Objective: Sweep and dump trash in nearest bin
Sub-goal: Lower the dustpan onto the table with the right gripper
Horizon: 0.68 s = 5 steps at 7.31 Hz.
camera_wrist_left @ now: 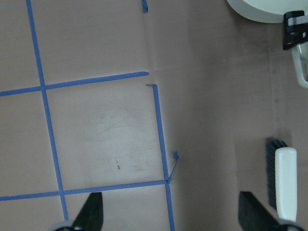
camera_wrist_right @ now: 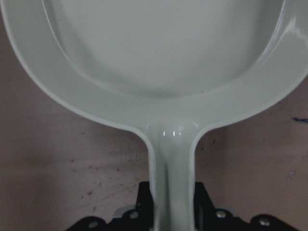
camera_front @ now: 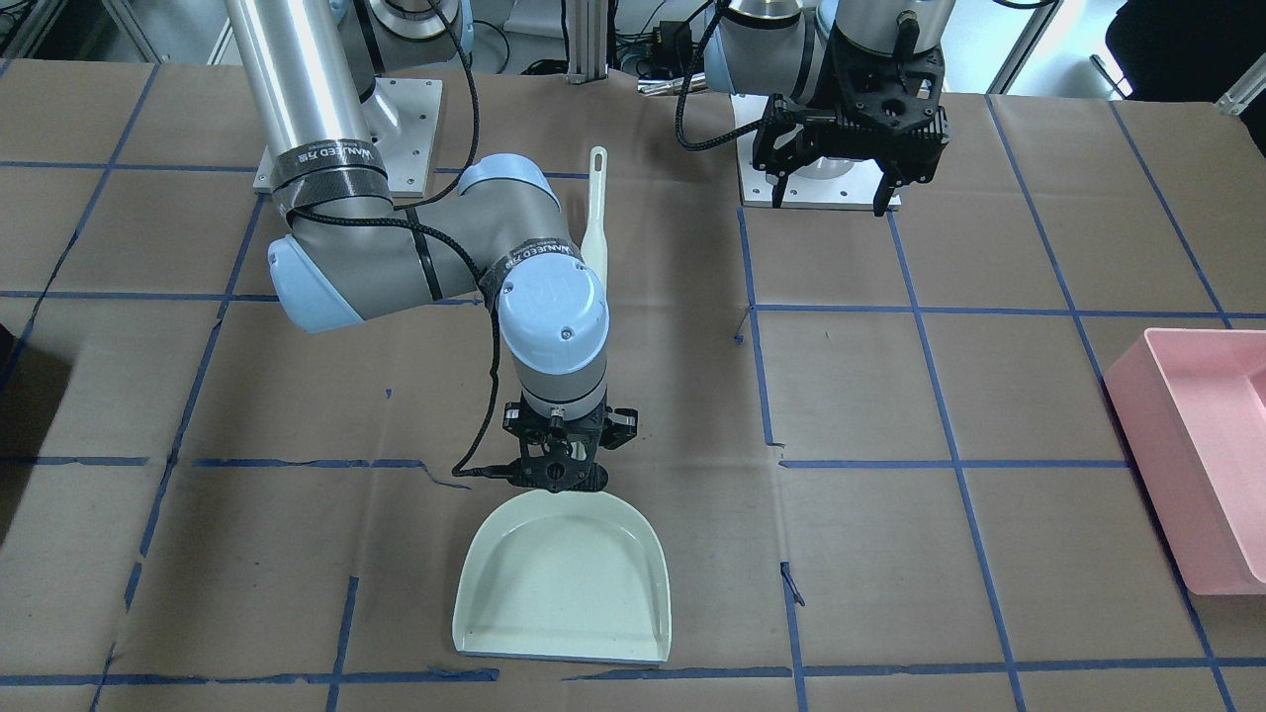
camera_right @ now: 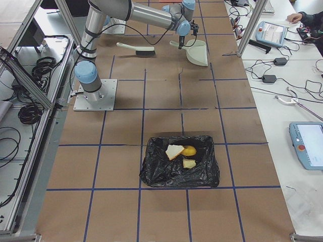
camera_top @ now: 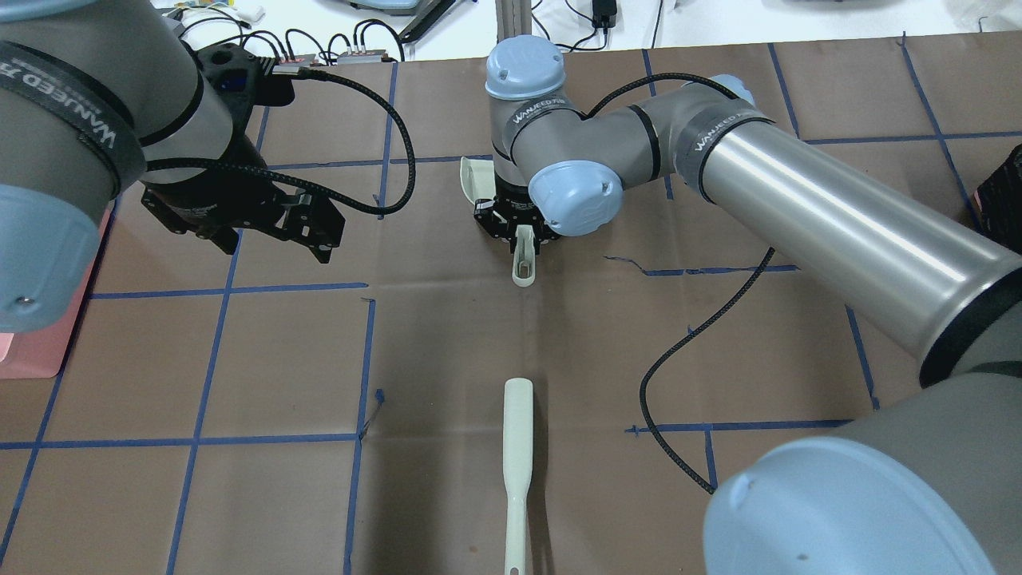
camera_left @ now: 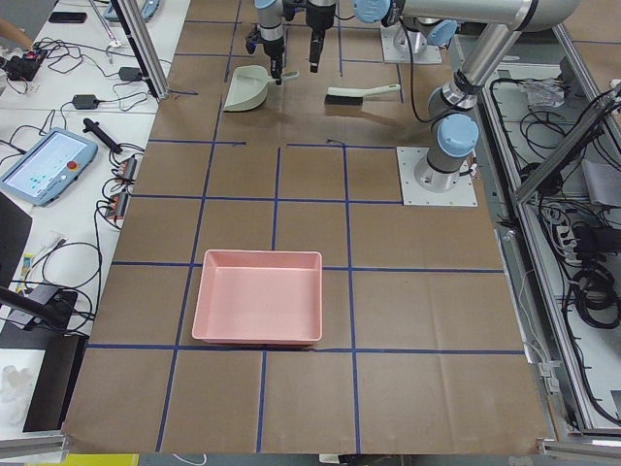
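The trash lies in the black bag bin (camera_right: pixel 151 171): a white bread slice (camera_right: pixel 174 151), a yellow-brown lump (camera_right: pixel 190 150) and a torn tan bread piece (camera_right: pixel 189 164). The pale green dustpan (camera_front: pixel 564 583) is held empty just above the table. My right gripper (camera_front: pixel 564 475) is shut on its handle (camera_wrist_right: pixel 174 159), which pokes out behind the fingers in the overhead view (camera_top: pixel 523 267). The brush (camera_top: pixel 517 447) lies loose on the table behind the dustpan. My left gripper (camera_front: pixel 829 203) is open and empty, and hovers above the table to the side of the brush (camera_wrist_left: pixel 286 178).
A pink bin (camera_front: pixel 1207 445) stands at the table's end on my left and is empty (camera_left: pixel 257 296). The black bag bin is at the end on my right. Brown paper with blue tape lines (camera_top: pixel 367 359) covers the table. The arm bases (camera_front: pixel 821 183) stand behind the brush.
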Motion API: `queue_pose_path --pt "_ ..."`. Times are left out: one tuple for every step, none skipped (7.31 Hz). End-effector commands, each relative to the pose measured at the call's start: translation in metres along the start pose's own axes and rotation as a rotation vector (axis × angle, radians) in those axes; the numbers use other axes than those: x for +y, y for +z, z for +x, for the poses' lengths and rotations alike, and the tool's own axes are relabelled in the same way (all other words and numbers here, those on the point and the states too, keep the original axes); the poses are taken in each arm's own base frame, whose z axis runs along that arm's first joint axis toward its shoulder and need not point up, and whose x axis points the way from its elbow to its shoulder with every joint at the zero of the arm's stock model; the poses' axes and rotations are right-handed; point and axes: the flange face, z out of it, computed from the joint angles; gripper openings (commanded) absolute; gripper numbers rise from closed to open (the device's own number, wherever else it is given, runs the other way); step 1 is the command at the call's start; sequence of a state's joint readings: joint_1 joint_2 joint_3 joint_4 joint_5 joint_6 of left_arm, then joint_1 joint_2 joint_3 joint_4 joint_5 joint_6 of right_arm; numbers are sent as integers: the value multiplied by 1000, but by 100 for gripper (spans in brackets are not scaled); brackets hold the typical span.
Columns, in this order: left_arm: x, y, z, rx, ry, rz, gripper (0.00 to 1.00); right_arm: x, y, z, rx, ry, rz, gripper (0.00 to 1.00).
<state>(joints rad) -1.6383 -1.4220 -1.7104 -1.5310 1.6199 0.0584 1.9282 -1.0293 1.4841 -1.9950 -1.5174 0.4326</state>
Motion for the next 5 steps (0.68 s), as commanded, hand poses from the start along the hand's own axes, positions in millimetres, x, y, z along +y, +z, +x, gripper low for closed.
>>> queue_pose_path --pt "0 0 0 0 0 -1 100 -2 2 -2 -9 -6 26 2" --pt "0 0 0 0 0 0 100 -3 6 -1 -6 -6 21 3" --pt "0 0 0 0 0 -1 100 -4 7 -1 -6 -6 19 8" --pt "0 0 0 0 0 0 100 -4 7 -1 -6 -6 19 19" --pt "0 0 0 0 0 -1 100 -3 7 -1 -5 -6 18 44"
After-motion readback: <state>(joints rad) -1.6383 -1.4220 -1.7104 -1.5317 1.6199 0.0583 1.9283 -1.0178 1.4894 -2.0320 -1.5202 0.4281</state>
